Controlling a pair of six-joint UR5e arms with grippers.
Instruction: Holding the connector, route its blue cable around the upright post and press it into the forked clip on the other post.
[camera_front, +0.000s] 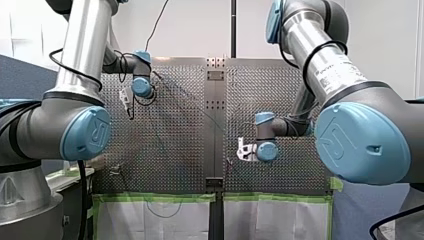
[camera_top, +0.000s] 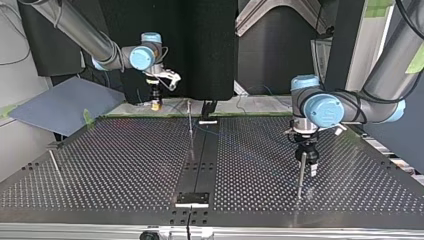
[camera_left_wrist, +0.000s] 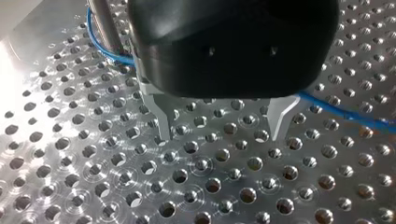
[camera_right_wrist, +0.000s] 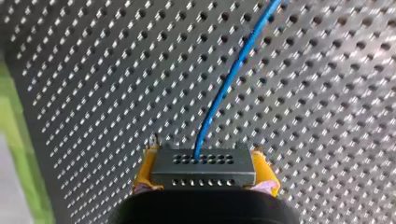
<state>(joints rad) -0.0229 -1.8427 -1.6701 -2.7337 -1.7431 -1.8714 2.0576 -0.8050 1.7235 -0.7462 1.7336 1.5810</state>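
In the right wrist view my right gripper (camera_right_wrist: 204, 164) is shut on a grey connector block (camera_right_wrist: 203, 169), held between yellow pads (camera_right_wrist: 145, 164). A blue cable (camera_right_wrist: 233, 70) leaves the connector and runs ahead across the perforated table. In the left wrist view my left gripper (camera_left_wrist: 222, 126) hangs open just above the plate, with nothing between its metal fingers (camera_left_wrist: 162, 122). The blue cable (camera_left_wrist: 345, 112) passes behind it and curves around the foot of an upright post (camera_left_wrist: 100, 23). In the top view my left gripper (camera_top: 306, 159) stands beside that post (camera_top: 300, 175), and my right gripper (camera_top: 156, 100) is far back at the left.
A second thin post (camera_top: 190, 119) rises near the middle seam of the table (camera_top: 125, 165). A leaning rod (camera_top: 55, 165) stands at the top view's left. Green tape (camera_front: 160, 198) edges the table's near side in the front view.
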